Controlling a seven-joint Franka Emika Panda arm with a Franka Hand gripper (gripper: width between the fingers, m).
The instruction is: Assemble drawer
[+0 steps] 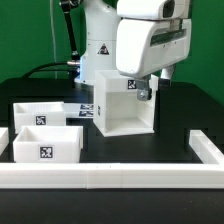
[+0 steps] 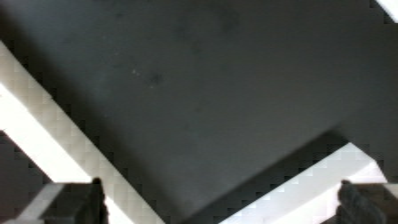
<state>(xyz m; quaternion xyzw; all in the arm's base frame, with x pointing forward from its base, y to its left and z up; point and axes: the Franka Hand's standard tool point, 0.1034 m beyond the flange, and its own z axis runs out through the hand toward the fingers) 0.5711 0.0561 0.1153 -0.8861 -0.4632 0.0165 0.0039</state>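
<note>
The drawer's tall white housing (image 1: 125,105) stands at the table's middle, its open front facing the camera. Two low white trays lie at the exterior view's left, one in front (image 1: 47,146) and one behind (image 1: 42,113). My gripper (image 1: 148,88) hangs over the housing's upper right corner. In the wrist view my gripper (image 2: 217,203) is open, its dark fingertips (image 2: 71,203) wide apart. White edges (image 2: 50,125) and the dark table top lie between them. I cannot tell whether the fingers touch the housing.
A long low white rail (image 1: 110,178) runs along the table's front and turns back at the exterior view's right (image 1: 205,150). The marker board (image 1: 84,110) lies flat beside the housing. The robot's base (image 1: 100,45) stands behind.
</note>
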